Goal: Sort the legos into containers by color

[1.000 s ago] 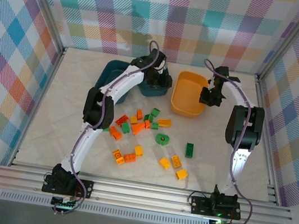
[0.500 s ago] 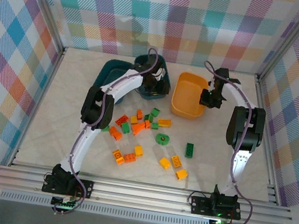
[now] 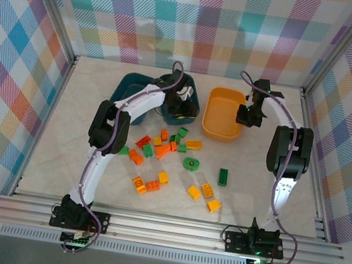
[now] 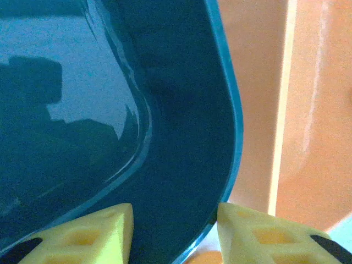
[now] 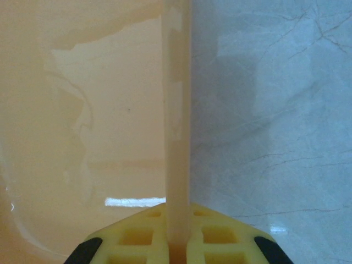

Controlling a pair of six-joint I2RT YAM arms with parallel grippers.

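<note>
Item 1, orange-yellow tub (image 3: 220, 134): shallow, rounded-rectangle, plain-walled, standing on the table (image 3: 77, 123) toward its far side; used as the landmark for this entry. Item 2, right gripper (image 5: 177, 234): fingers clenched on the orange-yellow tub's wall on its right-arm side, 1 finger inside and 1 outside, with the thin wall running up between them in the right wrist view. Item 3, dark teal tub (image 4: 181, 137): just beside the orange-yellow tub on its left-arm side; whether the 2 touch cannot be told. Item 4, left gripper (image 4: 175, 223): over the corner of that teal tub nearest the orange-yellow tub, fingers released and standing apart, astride the rim. Item 5, second dark teal tub (image 3: 127, 91): beyond the first, further from the orange-yellow tub, partly hidden by the left arm (image 3: 106, 128). Item 6, legos (image 3: 162, 150): roughly 20 small studded bricks in orange, yellow and green, loose on the table, nearer the arm bases than the orange-yellow tub, most of them clustered toward its left-arm side. A round green piece (image 3: 190, 164) and a dark green brick (image 3: 223, 176) lie basewards of the tub, and 3 yellow bricks (image 3: 209, 191) lie further out still. Change against 1 second earlier: the left arm's elbow has swung away from the orange-yellow tub, the right gripper has kept its hold, and the legos lie as they did.
</note>
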